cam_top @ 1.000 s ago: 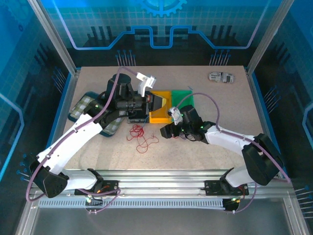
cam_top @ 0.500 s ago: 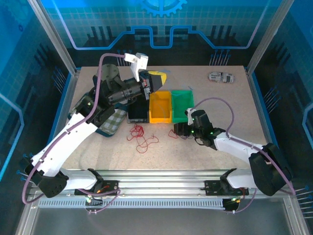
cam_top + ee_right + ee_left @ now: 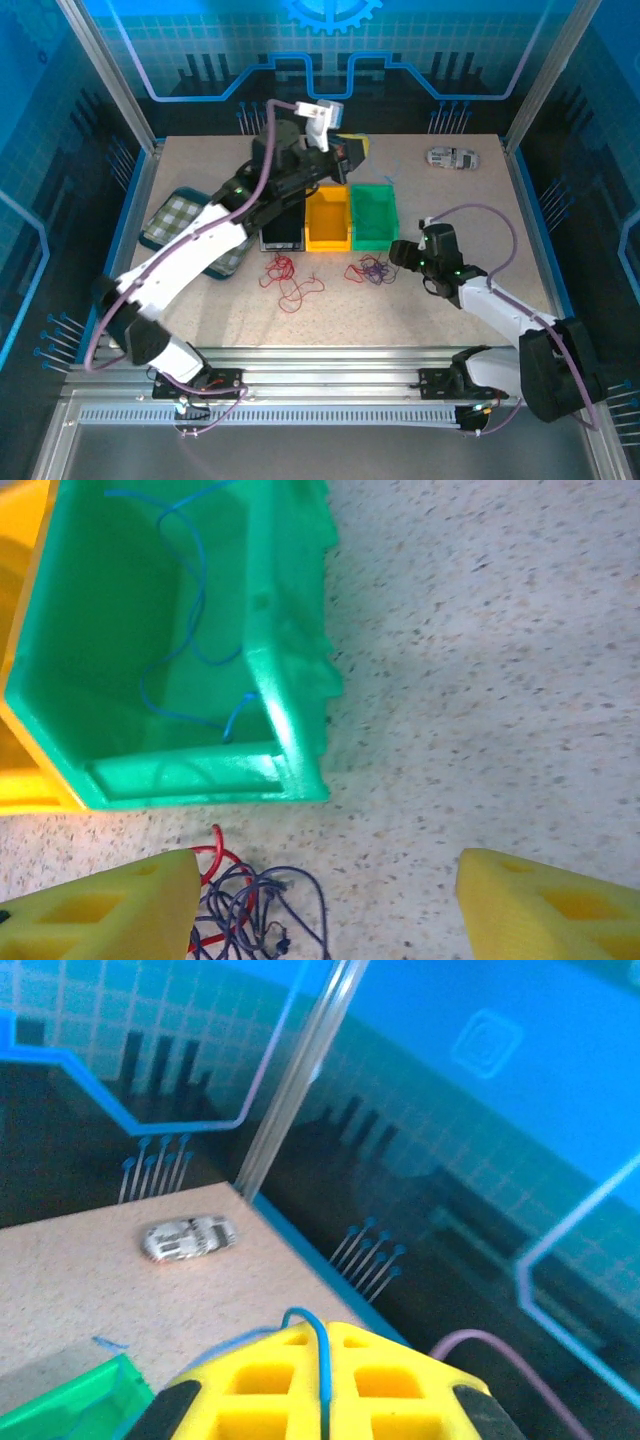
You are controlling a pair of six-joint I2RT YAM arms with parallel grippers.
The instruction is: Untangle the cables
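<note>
Red cable (image 3: 290, 282) was lying loose on the tabletop (image 3: 440, 320), just in front of the yellow bin (image 3: 328, 220). Left end effector (image 3: 345, 158) was up high near the back, pinched shut on the blue cable (image 3: 324, 1365). More blue strand was inside the green bin (image 3: 290, 680). A little red-and-dark tangle (image 3: 250, 910) sat right in front of that bin, with the right end effector (image 3: 327, 890) spread wide open above it.
</note>
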